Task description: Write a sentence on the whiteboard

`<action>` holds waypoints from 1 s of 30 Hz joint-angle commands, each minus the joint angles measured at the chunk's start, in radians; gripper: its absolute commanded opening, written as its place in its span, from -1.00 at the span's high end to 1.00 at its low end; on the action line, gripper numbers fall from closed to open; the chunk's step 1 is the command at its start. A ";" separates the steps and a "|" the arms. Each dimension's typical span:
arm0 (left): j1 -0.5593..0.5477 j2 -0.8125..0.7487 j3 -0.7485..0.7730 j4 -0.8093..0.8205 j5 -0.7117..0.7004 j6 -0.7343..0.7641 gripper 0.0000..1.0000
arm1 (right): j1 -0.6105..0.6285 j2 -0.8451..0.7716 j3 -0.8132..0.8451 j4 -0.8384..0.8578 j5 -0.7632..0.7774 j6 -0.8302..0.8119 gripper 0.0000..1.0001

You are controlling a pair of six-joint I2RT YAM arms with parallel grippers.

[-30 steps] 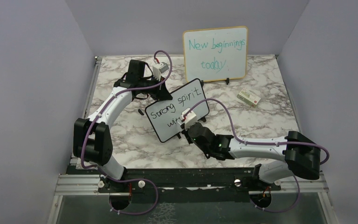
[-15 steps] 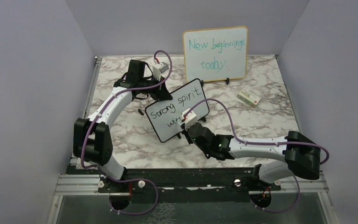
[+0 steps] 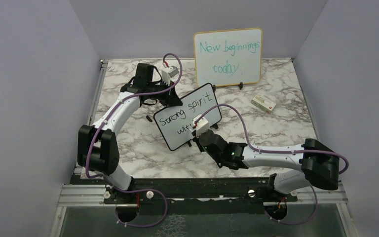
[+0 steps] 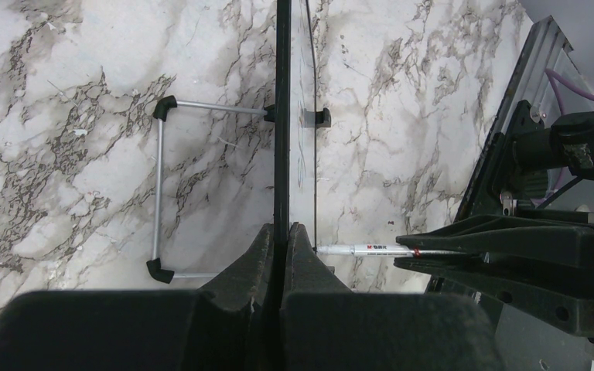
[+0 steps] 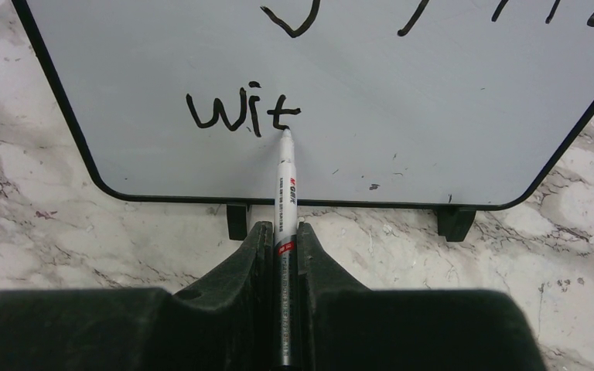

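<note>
Writing is mid-word: your right claw (image 5: 285, 232) grips the marker (image 5: 286, 182), its tip touching the whiteboard (image 5: 394, 93) just after "wit". Your left claw (image 4: 281, 232) pinches the board's edge, steadying it upright in the middle of the table (image 3: 276, 138). Next, I'd judge, you add the following letter with light, even pressure.

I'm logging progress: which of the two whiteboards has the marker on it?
The small black-framed whiteboard with black handwriting, pinched by the left claw. The wood-framed board with teal writing stands apart behind.
</note>
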 commanded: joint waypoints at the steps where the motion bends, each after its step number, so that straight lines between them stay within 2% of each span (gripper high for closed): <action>1: -0.012 0.008 -0.032 -0.049 -0.070 0.044 1.00 | -0.002 -0.001 0.005 -0.008 0.051 -0.006 0.99; 14: -0.012 0.009 -0.032 -0.050 -0.074 0.044 1.00 | -0.002 -0.071 -0.008 0.035 0.021 -0.053 0.99; 30: -0.012 0.008 -0.032 -0.049 -0.073 0.044 1.00 | -0.017 -0.038 0.022 0.096 0.011 -0.082 0.99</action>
